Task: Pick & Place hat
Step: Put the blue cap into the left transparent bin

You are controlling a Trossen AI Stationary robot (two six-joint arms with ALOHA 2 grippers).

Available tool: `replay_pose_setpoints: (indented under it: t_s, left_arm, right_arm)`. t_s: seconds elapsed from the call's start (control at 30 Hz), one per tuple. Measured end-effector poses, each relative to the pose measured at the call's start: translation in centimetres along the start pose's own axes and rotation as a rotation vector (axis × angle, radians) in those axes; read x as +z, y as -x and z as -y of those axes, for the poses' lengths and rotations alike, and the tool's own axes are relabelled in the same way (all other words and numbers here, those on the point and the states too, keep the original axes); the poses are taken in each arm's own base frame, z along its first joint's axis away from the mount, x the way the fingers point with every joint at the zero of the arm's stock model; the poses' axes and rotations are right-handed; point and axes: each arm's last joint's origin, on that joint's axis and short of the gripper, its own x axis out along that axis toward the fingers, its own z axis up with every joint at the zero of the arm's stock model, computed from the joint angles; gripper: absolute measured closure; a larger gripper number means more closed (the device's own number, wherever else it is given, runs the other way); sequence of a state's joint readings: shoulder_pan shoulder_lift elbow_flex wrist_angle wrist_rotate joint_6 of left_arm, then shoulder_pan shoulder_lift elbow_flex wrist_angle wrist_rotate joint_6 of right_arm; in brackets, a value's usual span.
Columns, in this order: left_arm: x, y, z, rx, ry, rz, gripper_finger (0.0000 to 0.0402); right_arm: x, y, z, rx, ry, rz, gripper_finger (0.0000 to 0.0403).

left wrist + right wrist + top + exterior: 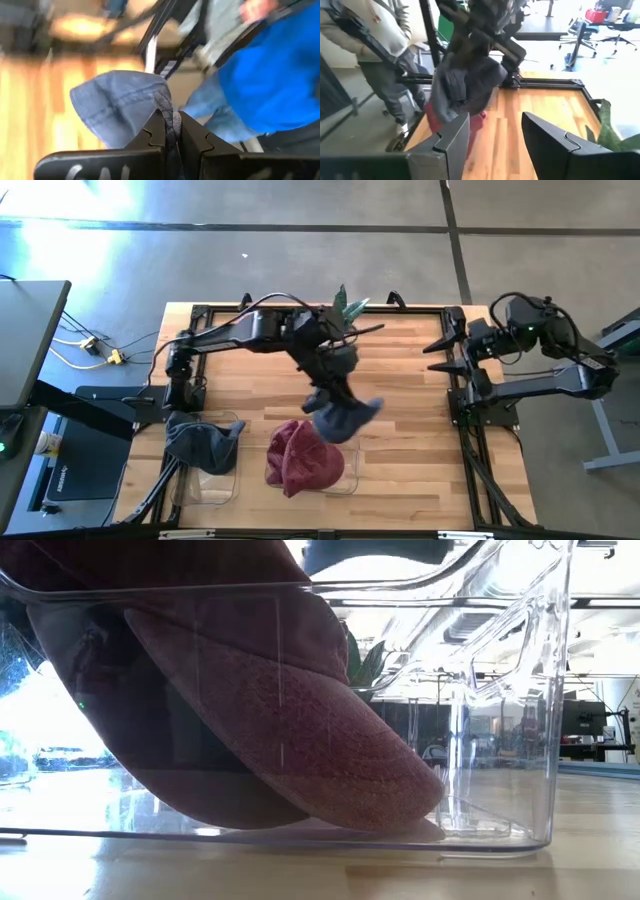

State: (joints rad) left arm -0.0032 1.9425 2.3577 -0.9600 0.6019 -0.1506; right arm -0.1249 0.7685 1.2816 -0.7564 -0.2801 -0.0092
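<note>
My left gripper (325, 387) is over the middle of the table, shut on a blue-grey cap (343, 418) that hangs above the table's near part; the cap (117, 107) also shows in the middle of the left wrist view. A dark red cap (303, 457) lies in a clear plastic bin (345, 478) near the front edge, its brim (330, 765) resting on the bin floor. Another grey cap (203, 442) lies in a second clear bin (212, 485) at the front left. My right gripper (492, 135) is open, parked at the table's right edge (450, 355). My left gripper pinches a fold of the blue-grey cap's fabric (170, 120) between its two fingers, tilted steeply and pointing more sideways than down. The cap is lifted clear of the table and hangs below the fingers, its crown bulging to one side.
A green plant (345, 305) stands at the table's far edge behind the left arm. People stand beyond the table, seen in both wrist views (270, 75) (375, 40). Bare wooden tabletop (410, 440) lies between the bins and the right arm.
</note>
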Motion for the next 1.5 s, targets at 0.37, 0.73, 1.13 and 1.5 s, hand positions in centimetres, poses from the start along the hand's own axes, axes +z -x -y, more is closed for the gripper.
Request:
replay_pose_setpoints:
  t_s: [0.37,0.73,1.13,1.5]
  left_arm:
    - [-2.6,4.8,4.6,0.078,0.201,-0.184,0.0393]
    - [-5.8,8.9,10.5,0.163,0.426,-0.34,0.0396]
    - [-8.1,10.1,17.3,0.212,0.631,-0.316,0.0396]
    - [-12.2,8.1,22.4,0.33,0.708,-0.367,0.0396]
  right_arm:
    - [0.0,-2.2,0.8,-0.045,0.027,-0.05,0.0245]
    - [-0.4,-5.5,1.8,-0.081,0.042,-0.146,0.0252]
    - [-0.4,-8.7,2.8,-0.098,0.047,-0.163,0.0257]
    - [0.3,-9.3,3.0,-0.102,0.047,-0.085,0.0261]
